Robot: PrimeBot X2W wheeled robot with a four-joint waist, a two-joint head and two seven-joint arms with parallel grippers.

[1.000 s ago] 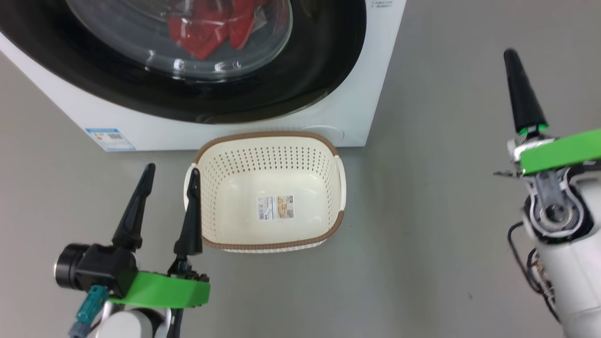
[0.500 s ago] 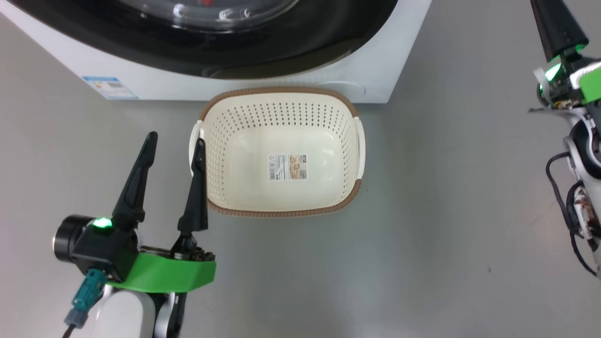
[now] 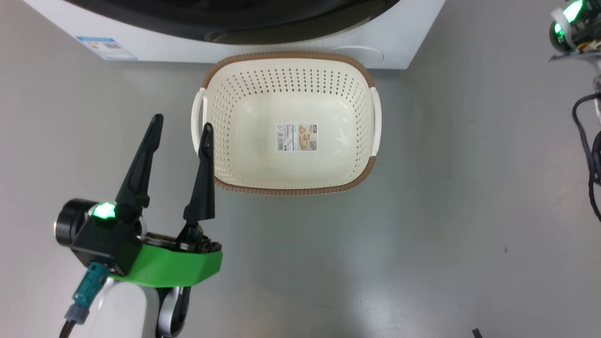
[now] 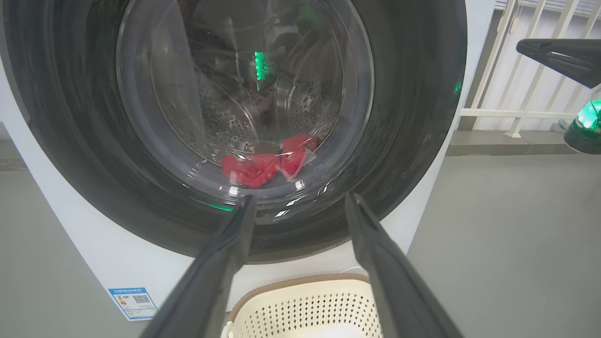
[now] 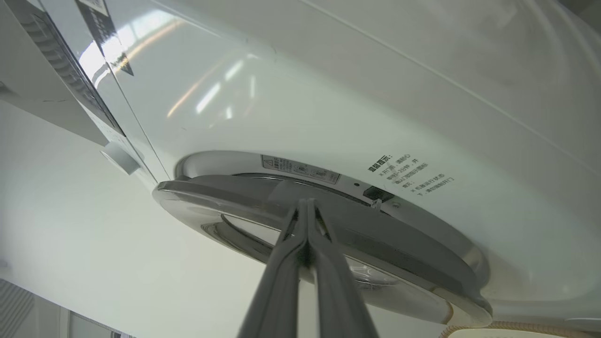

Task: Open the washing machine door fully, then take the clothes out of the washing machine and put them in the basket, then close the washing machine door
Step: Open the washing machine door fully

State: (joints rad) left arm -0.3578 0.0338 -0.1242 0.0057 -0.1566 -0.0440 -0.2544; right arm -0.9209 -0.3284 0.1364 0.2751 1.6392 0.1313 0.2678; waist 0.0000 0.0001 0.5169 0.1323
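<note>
Left tool (image 3: 182,122) is being held with its fingers spread and nothing between them, well above the basket. The basket is standing on the floor (image 3: 446,225) right before the washing machine (image 3: 404,42), a paper label (image 3: 296,137) lying on its bottom. Right tool (image 5: 306,203) is being held clenched on nothing — its tips are being pointed at the edge of the washing machine door (image 5: 413,263), though contact cannot be told. Behind the door's glass the clothes (image 4: 256,170) are lying — red, low in the drum.
</note>
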